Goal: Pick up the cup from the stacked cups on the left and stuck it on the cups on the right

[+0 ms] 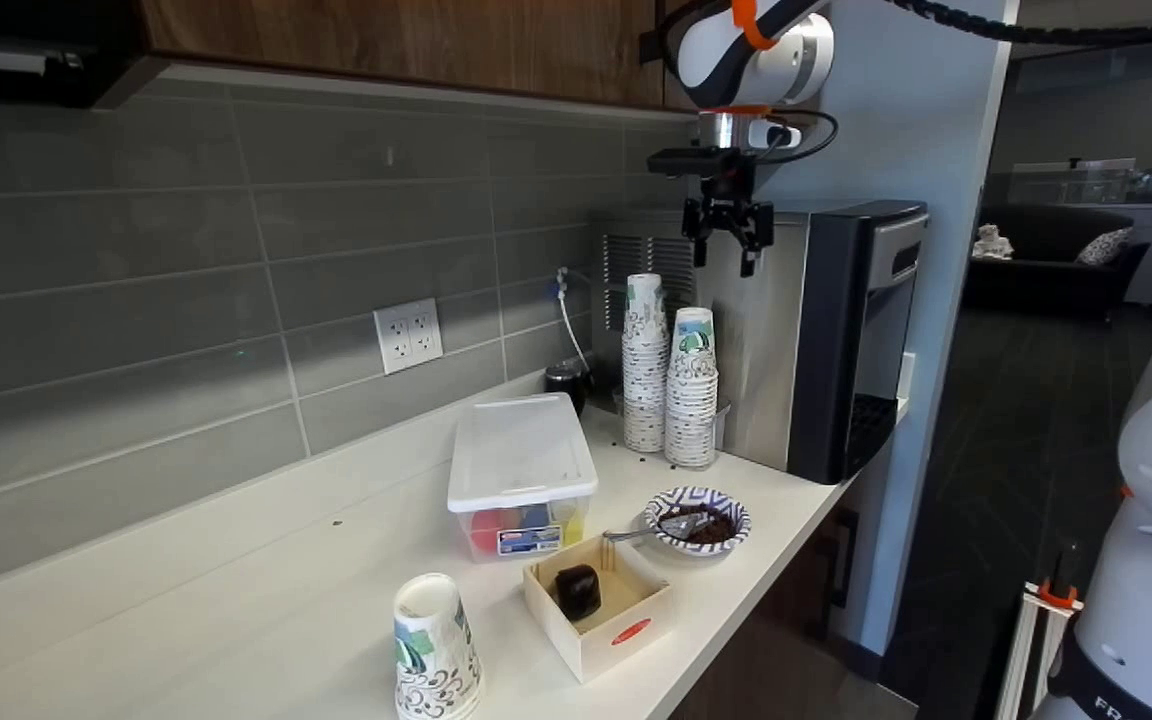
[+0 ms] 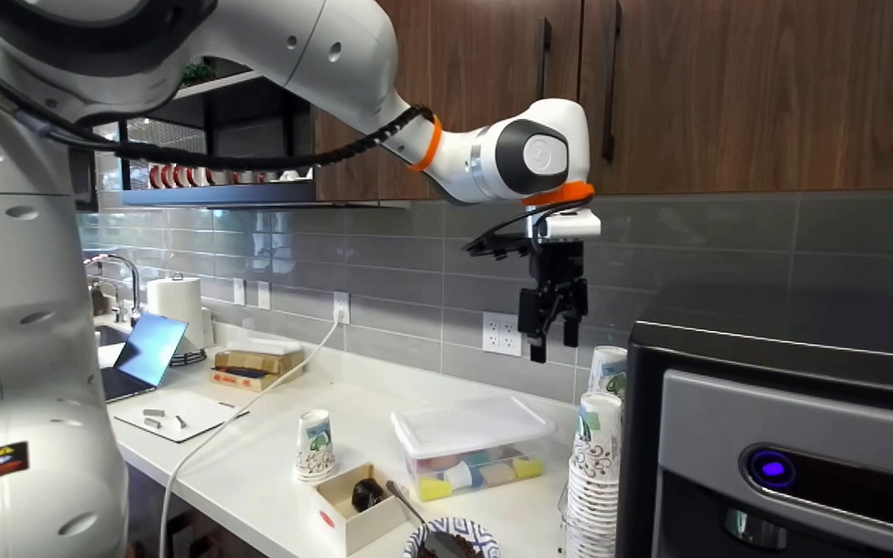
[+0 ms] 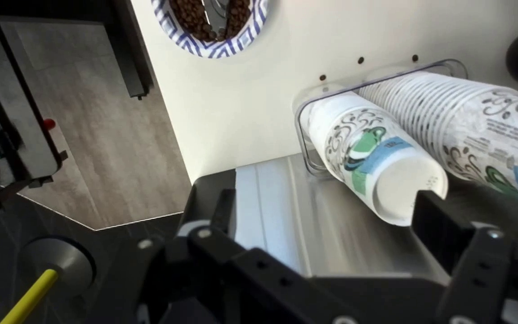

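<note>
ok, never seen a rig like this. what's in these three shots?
A robot arm with a two-fingered hand. Two wide shots are taken from outside the arm; the close one from its wrist, looking past the hand. On the counter: two tall cup stacks beside a steel machine, a short stack, a lidded bin, a bowl with a scoop and what look like coffee beans, and a box with something dark inside. The hand hangs open, holding nothing.

Wrist view: bowl cut off by top edge, taller cup stack by R edge. In an ext. view, taller cup stack mostly hidden behind shorter stack. Tub label txt too small to read.
</note>
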